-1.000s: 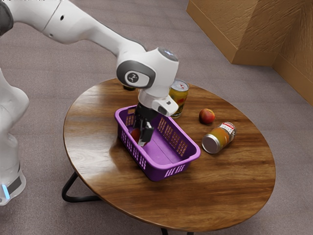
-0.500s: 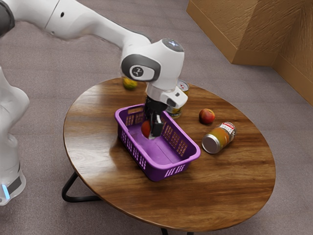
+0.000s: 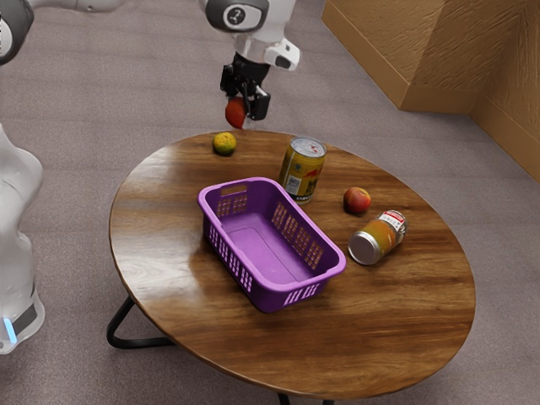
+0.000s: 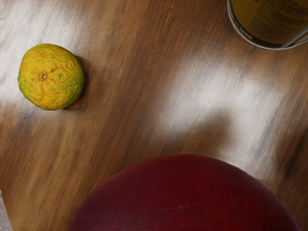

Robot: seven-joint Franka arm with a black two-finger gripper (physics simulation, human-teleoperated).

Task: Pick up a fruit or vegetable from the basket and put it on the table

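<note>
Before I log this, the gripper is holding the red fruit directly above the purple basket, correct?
Not above the purple basket: the exterior view shows the gripper holding the red fruit away from it, nearer the yellow-green fruit, and the wrist view shows wooden table below.

Black two-finger gripper (image 3: pixel 246 110) moves from purple plastic basket (image 3: pixel 336 267) to above brown wooden table's (image 3: pixel 392 316) far side | round red fruit (image 3: pixel 235 112) travels along

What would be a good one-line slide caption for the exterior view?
The pincer holds a red fruit above the wooden table, clear of the empty purple basket.
</note>
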